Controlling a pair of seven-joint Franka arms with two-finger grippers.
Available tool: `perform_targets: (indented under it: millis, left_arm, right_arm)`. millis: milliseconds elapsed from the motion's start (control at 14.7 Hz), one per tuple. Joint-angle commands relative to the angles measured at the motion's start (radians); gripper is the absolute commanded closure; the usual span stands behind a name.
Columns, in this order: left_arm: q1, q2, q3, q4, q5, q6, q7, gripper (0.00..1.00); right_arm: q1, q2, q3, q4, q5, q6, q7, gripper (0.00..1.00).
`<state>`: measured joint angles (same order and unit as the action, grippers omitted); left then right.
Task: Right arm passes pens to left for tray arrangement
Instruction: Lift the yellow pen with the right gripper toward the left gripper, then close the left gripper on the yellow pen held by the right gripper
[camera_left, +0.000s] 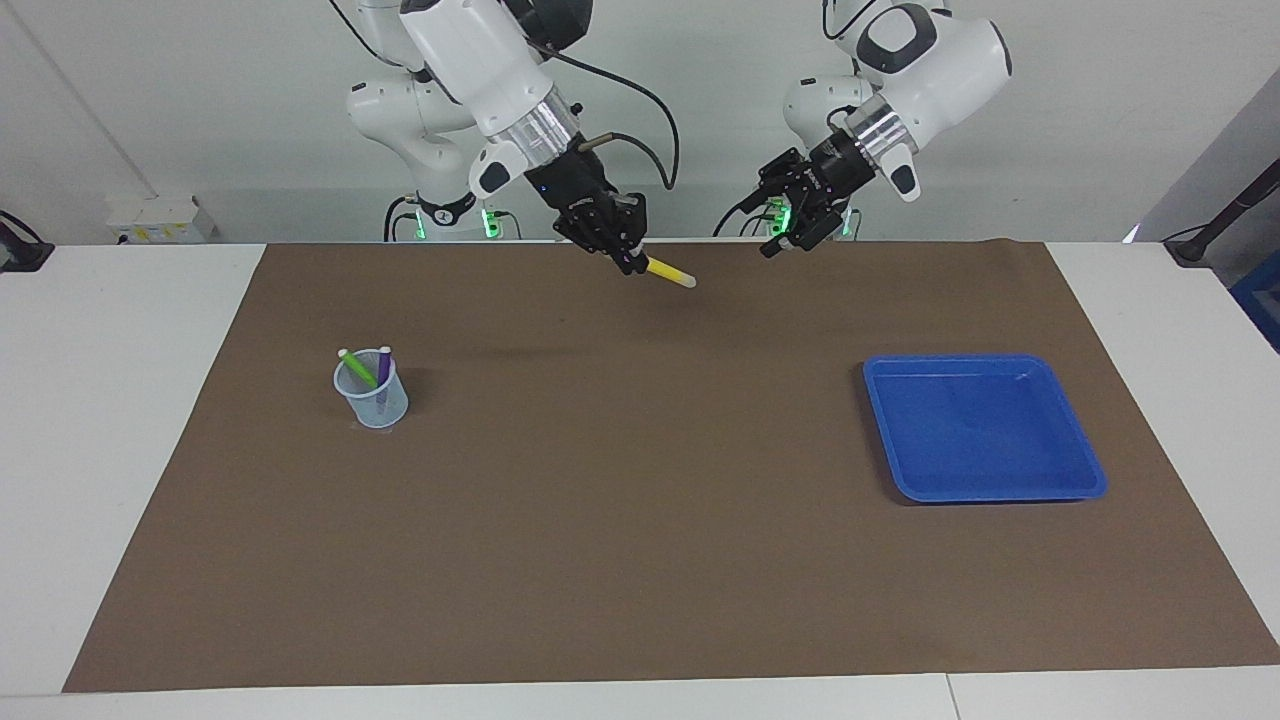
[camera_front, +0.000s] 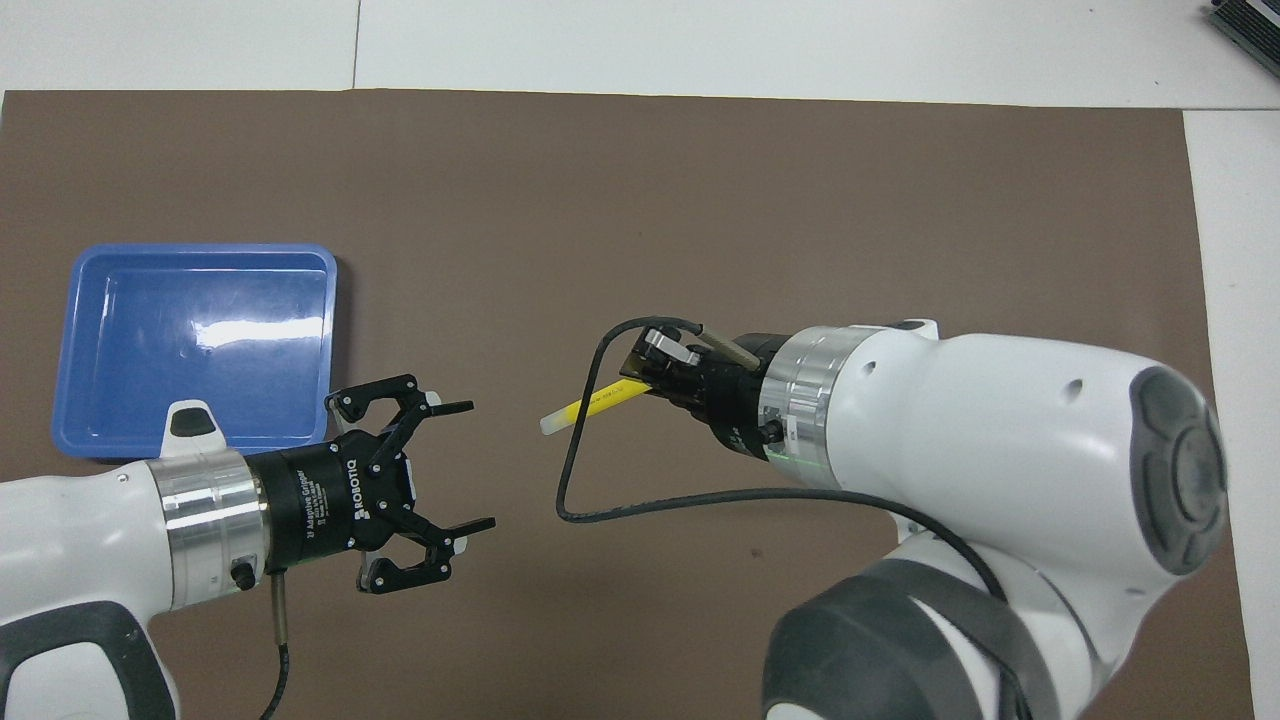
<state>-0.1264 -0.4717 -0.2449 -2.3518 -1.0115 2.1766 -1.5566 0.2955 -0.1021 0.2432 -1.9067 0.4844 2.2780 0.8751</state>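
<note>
- Right gripper (camera_left: 632, 262): black, fingers clamped on yellow pen (camera_left: 670, 274); raised over the mat (camera_left: 640, 560) mid-table, near robots' edge. Pen slim, whitish end pointing toward left gripper.
- Left gripper (camera_front: 470, 466): black linkage type, fingers spread apart, nothing in them; raised over mat, facing pen tip w/ gap between.
- Tray (camera_left: 1085, 470): glossy blue plastic, shallow, rounded corners, raised rim; flat on mat at left arm's end.
- Cup (camera_left: 372, 392): small translucent pale blue, at right arm's end; green pen (camera_left: 357, 368) & purple pen (camera_left: 382, 364) standing tilted in it.
- Mat: matte brown sheet on white table.
- Black cable loops beside right wrist; right arm hides cup in overhead view.
</note>
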Motion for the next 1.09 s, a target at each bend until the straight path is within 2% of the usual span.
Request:
perform_targets:
  millis: [0, 272, 1019]
  left_arm:
    - [-0.01, -0.025, -0.079, -0.03, -0.018, 0.116, -0.08, 0.0]
    - [-0.01, -0.025, -0.151, -0.035, -0.016, 0.176, -0.117, 0.0]
    - [-0.01, -0.025, -0.208, -0.064, -0.016, 0.301, -0.171, 0.0]
  right_arm:
    - [0.034, -0.057, -0.004, -0.095, 0.022, 0.095, 0.045, 1.0]
    - [0.068, -0.068, -0.004, -0.117, 0.023, 0.126, 0.082, 1.0]
    - [0.08, -0.068, -0.005, -0.129, 0.023, 0.127, 0.064, 1.0]
